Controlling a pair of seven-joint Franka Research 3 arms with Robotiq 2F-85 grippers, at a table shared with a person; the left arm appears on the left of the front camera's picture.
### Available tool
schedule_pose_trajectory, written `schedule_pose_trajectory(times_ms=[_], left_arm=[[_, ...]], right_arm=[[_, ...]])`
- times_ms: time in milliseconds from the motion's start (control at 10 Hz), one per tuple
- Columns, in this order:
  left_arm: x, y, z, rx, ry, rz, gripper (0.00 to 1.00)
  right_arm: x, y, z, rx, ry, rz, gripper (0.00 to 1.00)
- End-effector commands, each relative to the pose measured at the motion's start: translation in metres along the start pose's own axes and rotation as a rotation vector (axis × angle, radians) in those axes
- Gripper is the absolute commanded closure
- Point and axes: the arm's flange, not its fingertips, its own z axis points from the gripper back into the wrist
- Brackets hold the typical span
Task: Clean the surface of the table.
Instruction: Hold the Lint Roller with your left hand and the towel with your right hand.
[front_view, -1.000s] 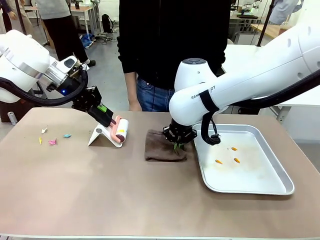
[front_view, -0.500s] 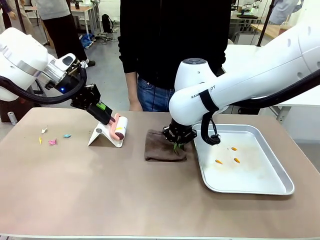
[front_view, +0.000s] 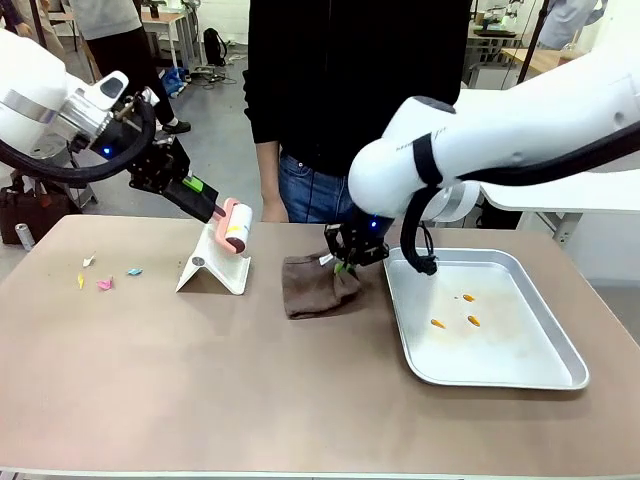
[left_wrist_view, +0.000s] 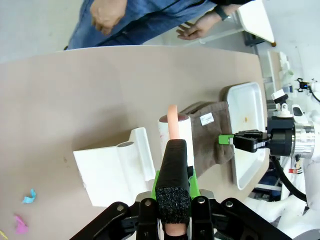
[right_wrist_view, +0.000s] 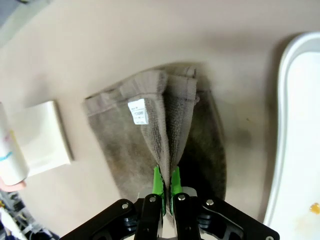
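text: none legible | cloth tag (right_wrist_view: 139, 111): print too small to read

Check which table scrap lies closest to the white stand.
The blue scrap, rightmost; the pink scrap, yellow scrap and white scrap lie farther left.

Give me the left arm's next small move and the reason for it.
Probably carry the pink-handled white lint roller left and up toward the small coloured paper scraps. The left gripper is shut on its handle, the roller hangs clear of the white plastic stand, and the scraps lie on the tan-brown table beyond that stand.
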Motion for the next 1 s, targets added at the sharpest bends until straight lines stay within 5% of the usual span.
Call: schedule_pose_trajectory(times_ms=[0, 500, 900], left_arm=[[-0.004, -0.002, 0.010, -0.058, -0.027, -0.024, 1.00], [-0.001, -0.003, 0.037, -0.078, -0.050, 0.014, 1.00], [0.008, 0.008, 0.076, -0.102, -0.083, 0.124, 1.00]], right_arm=[[-0.010, -0.032, 0.016, 0.142, 0.006, 0.017, 1.00], [-0.006, -0.048, 0.019, 0.316, 0.073, 0.040, 1.00], [-0.002, -0.079, 0.048, 0.730, 0.049, 0.089, 1.00]])
